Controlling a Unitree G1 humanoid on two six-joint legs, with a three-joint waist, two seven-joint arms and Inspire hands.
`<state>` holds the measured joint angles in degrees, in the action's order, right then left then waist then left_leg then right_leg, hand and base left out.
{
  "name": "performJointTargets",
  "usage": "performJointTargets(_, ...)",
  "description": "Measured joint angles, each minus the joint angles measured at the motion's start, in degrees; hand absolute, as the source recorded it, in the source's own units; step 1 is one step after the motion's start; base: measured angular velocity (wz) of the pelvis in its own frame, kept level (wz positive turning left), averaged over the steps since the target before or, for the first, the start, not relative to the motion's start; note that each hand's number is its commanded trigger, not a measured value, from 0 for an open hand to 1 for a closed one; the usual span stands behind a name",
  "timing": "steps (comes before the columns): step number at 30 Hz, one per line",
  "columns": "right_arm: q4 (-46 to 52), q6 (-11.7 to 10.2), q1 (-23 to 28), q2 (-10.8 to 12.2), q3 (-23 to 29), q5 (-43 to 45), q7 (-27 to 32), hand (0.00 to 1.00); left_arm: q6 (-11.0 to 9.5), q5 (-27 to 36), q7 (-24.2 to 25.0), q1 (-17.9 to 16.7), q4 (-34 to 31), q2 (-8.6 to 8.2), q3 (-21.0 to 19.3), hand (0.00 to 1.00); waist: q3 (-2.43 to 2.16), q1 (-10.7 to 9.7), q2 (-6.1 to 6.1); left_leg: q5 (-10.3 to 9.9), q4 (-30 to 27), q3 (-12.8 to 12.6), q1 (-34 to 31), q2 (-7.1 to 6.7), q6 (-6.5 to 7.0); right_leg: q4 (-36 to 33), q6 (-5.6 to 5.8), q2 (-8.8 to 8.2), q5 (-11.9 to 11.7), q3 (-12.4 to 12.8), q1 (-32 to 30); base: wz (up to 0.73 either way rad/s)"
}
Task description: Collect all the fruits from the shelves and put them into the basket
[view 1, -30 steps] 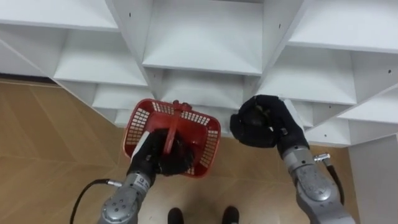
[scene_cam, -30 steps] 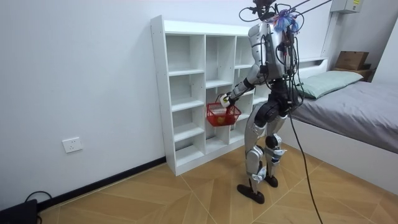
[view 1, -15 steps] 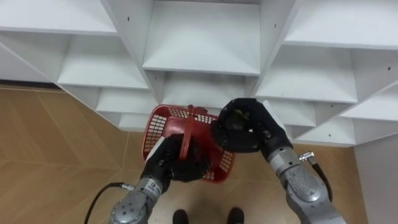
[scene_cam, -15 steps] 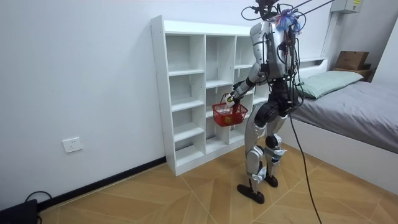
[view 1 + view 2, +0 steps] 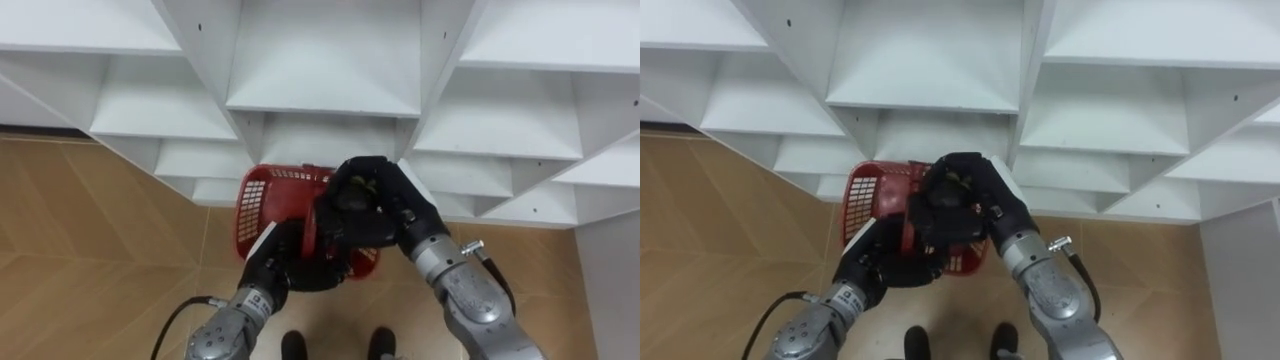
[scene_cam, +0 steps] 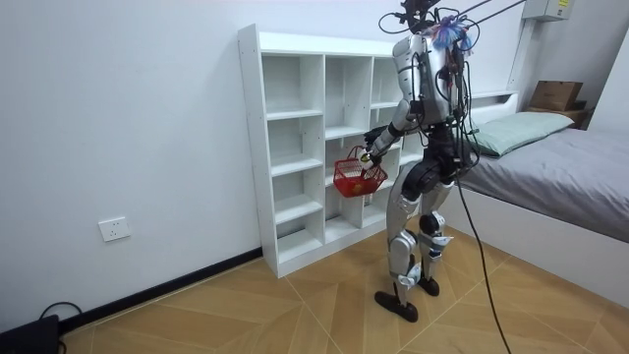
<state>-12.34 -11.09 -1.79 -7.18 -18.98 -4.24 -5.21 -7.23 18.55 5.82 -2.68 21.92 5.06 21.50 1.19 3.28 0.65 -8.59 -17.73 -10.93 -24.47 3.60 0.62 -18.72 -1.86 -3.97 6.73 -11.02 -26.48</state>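
Right edge of room view: bed (image 6: 580, 187) under grey cover, pale green pillow (image 6: 521, 130) at its head, brown cardboard box (image 6: 555, 95) behind that. Lower left: white wall socket (image 6: 115, 229) on plain white wall (image 6: 118, 118), dark object (image 6: 29, 332) in corner. Herringbone wood floor (image 6: 295, 315) throughout.

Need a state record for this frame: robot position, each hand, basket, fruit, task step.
robot: stands close before the white shelf unit; bed at the room view's right
left hand: fingers curled round the handle of the red basket, held in front of the shelves
right hand: over the basket, fingers curled round a small dark fruit with a yellow-green top
fruit: in the right hand, not yet released
basket contents: hidden by the hands, cannot tell
step: placing the fruit into the basket
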Motion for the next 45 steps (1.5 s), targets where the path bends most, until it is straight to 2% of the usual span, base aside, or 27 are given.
performJointTargets(23,0.0,0.0,0.0,0.0,0.0,0.4,0.3,1.00,-0.4,0.0,1.1,0.7,-0.6,0.04,-0.2,1.00,-0.01,-0.2,0.02,0.0,-1.2,0.1,-0.1,0.13,0.01,-1.0,-0.09,-0.05,0.0,0.0,0.0,0.00)
performJointTargets(31,-0.2,-0.1,0.2,-0.1,0.0,1.7,0.3,1.00,-0.9,0.0,1.1,0.7,-1.3,0.00,-1.1,1.00,-0.01,-0.3,0.02,0.0,-1.8,0.1,-0.4,0.63,-0.07,-1.0,-0.38,0.21,-0.1,-0.2,0.1,0.00)
performJointTargets(38,-0.2,-0.1,0.7,-0.4,0.1,2.6,2.2,1.00,-0.9,1.5,1.1,1.2,-1.8,-0.03,-1.2,1.00,-0.02,-0.4,0.02,-0.1,-1.8,0.0,-0.4,0.63,-0.08,-1.0,-0.38,0.23,-0.1,-0.1,0.0,0.00)
performJointTargets(45,-0.2,-0.1,0.7,-0.5,0.0,2.3,2.9,1.00,-0.9,3.2,1.4,1.1,-1.8,0.02,-1.1,1.00,-0.03,-1.4,-0.02,-0.1,-1.9,0.0,-0.3,0.59,-0.08,-1.2,-0.38,0.22,-0.1,0.1,0.0,0.00)
